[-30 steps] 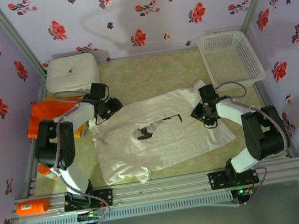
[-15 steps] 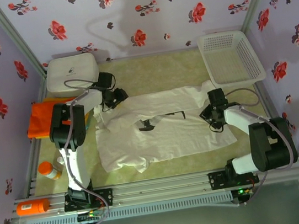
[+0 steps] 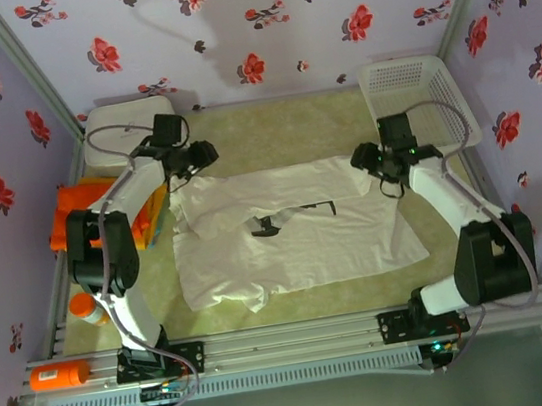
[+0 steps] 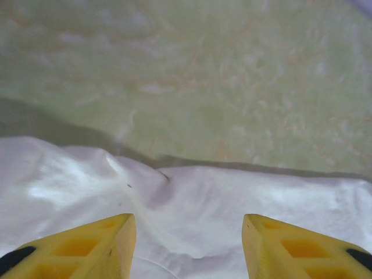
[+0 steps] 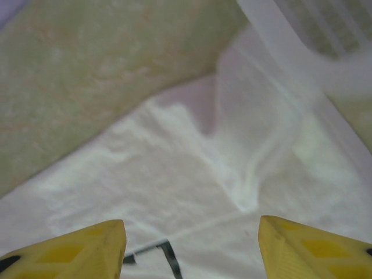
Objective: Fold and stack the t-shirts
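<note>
An off-white t-shirt (image 3: pixel 296 235) with a small black chest print (image 3: pixel 264 227) lies on the pale green mat with its far part folded over toward the front. My left gripper (image 3: pixel 196 159) hovers over its far left corner, open, yellow fingers (image 4: pixel 87 247) apart above the white cloth (image 4: pixel 192 215) with nothing between them. At the shirt's far right corner, beside the basket, my right gripper (image 3: pixel 366 161) is open too, its fingertips (image 5: pixel 314 247) wide over the cloth (image 5: pixel 192 174). A bright orange shirt (image 3: pixel 75 210) lies folded at the left, a yellow edge (image 3: pixel 152 215) showing beside it.
A white rounded box (image 3: pixel 119 128) stands at the back left. A white mesh basket (image 3: pixel 424 106) sits at the back right, its rim (image 5: pixel 290 40) close to my right gripper. An orange-capped bottle (image 3: pixel 86 310) and an orange tool (image 3: pixel 58 374) lie near the front left rail.
Both grippers have let go of the shirt and lifted away toward the back. The shirt now lies partly folded, its far edge pulled straight.
</note>
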`<state>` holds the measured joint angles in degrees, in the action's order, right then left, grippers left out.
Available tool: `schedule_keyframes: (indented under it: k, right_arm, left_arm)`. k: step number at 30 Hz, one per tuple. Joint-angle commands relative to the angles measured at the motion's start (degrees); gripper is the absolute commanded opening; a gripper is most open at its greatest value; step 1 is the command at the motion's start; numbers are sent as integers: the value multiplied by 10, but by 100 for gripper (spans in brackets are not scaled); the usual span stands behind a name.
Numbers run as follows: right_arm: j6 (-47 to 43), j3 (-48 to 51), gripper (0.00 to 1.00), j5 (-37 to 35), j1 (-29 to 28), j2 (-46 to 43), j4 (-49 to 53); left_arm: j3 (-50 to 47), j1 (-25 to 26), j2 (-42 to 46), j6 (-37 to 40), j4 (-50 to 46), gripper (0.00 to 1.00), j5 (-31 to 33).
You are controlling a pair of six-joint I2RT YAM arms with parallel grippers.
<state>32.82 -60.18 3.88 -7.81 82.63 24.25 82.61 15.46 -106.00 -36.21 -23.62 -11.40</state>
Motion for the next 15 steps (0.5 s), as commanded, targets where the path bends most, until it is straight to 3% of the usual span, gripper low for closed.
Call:
schedule_keyframes:
  k: [1, 8, 15]
  right_arm:
    - [-40, -59, 61, 18, 1, 76, -2]
    - [-36, -178, 58, 8, 0, 231, 0]
    - [-3, -236, 47, -69, 9, 337, 49]
  left_arm:
    - [-13, -23, -20, 30, -13, 51, 1]
    - [-45, -38, -52, 34, 45, 50, 2]
    - [-40, -53, -88, 30, 59, 49, 34]
